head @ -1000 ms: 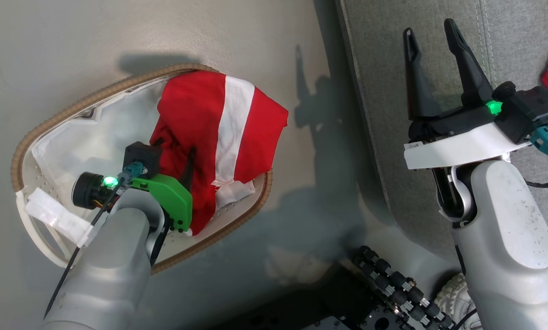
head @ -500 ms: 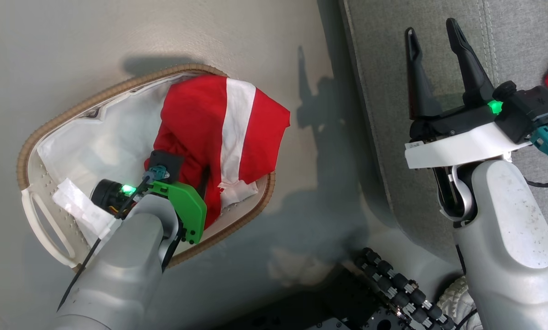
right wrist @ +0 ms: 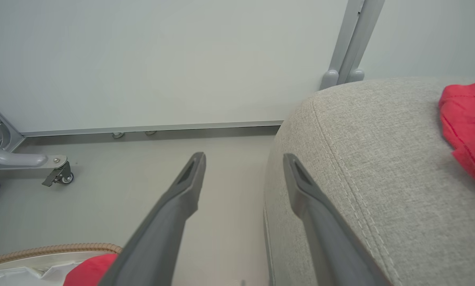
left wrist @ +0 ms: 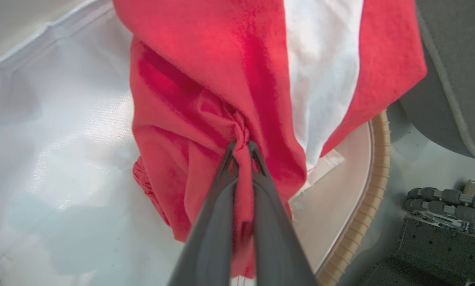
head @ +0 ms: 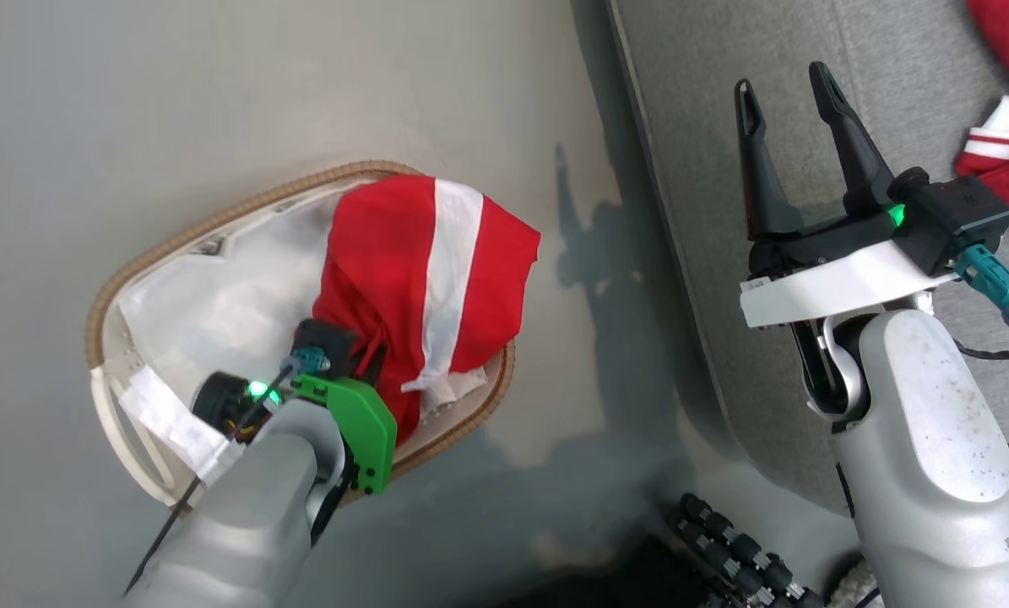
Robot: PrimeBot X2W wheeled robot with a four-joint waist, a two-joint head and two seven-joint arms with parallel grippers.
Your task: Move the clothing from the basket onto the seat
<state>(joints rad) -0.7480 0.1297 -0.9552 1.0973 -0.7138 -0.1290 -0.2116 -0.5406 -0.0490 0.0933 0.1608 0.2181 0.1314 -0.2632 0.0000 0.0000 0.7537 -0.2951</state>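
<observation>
A red garment with a broad white band (head: 436, 287) lies bunched in the basket (head: 145, 266), draping over its right rim. My left gripper (left wrist: 241, 147) is shut on a pinched fold of this clothing (left wrist: 205, 91), down inside the basket (left wrist: 374, 174). My right gripper (head: 781, 89) hangs open and empty above the left edge of the grey seat (head: 707, 152). In the right wrist view its fingers (right wrist: 189, 178) straddle the seat's (right wrist: 360, 159) rounded edge. More red clothing (head: 1006, 165) with white trim lies on the seat at the right, also seen as a red garment (right wrist: 466, 119).
The basket's white liner (head: 217, 295) is bare on its left half. Pale floor (head: 259, 93) surrounds the basket. A black roller wheel (head: 728, 545) on my base sits at the bottom. A wheeled metal frame leg (right wrist: 42, 163) stands by the far wall.
My left gripper has shut on a fold of the red garment in the basket. The head camera shifted, so the whole picture slid. The right gripper stays open.
</observation>
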